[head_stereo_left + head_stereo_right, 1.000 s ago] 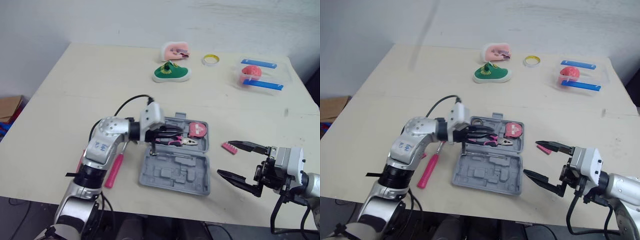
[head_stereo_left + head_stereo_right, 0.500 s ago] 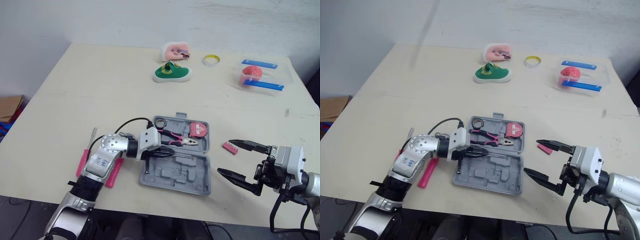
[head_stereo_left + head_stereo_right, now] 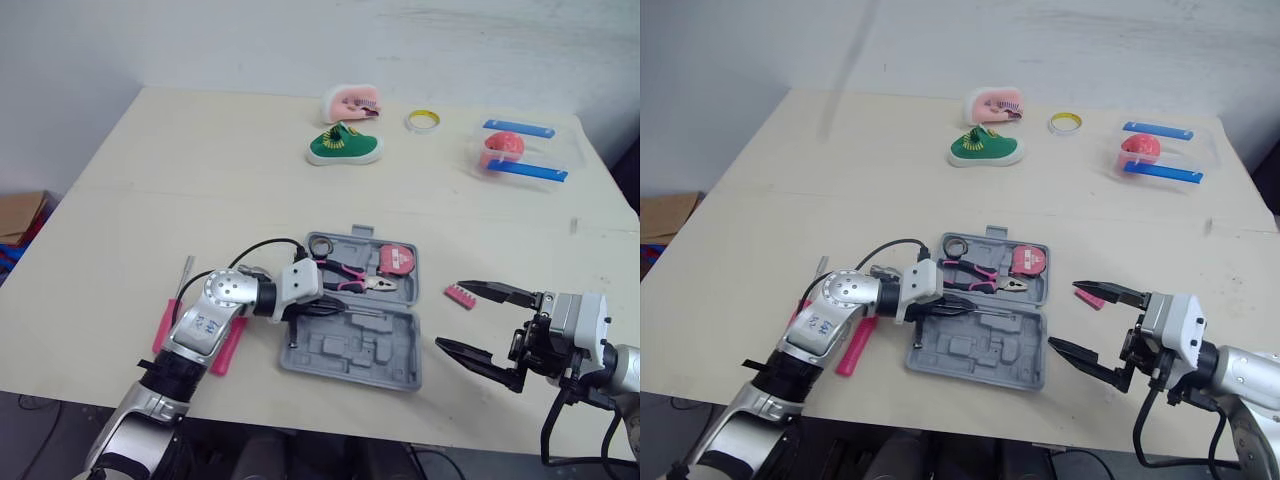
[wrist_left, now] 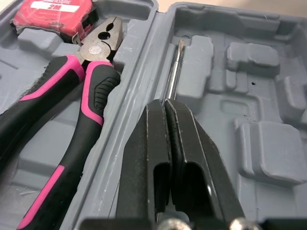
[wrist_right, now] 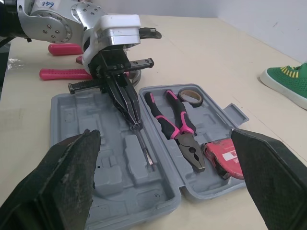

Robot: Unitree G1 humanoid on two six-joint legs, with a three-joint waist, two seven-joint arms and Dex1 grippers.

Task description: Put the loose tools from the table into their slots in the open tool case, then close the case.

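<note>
Shows a grey case lying open and flat near the front of a tabletop, both halves facing up for loading. In the far half, already seated in moulded slots: pliers, a red tape measure and a small black ring. Over the near half, just by the hinge, the left hand, fingers pressed together and apparently pinching the near end of a slim screwdriver. Held low and in line with a long narrow groove, probably to lay the shaft straight into it. Shaft resting along that groove, flat tip toward the robot's right; hard to tell whether fully seated. Right of the case and apart from it, the right hand, spread wide and hovering over the tabletop. Seemingly parked out of the way, yet well placed for the small pink bit holder lying just beside its upper finger. Left of the case, a pink-handled hammer close against the left arm and a pink screwdriver a little further out, both loose on the tabletop. Judging by that, roughly midway: four items not yet stowed, case not yet closed. Next move likely calls for letting go without dragging the shaft back out.
</note>
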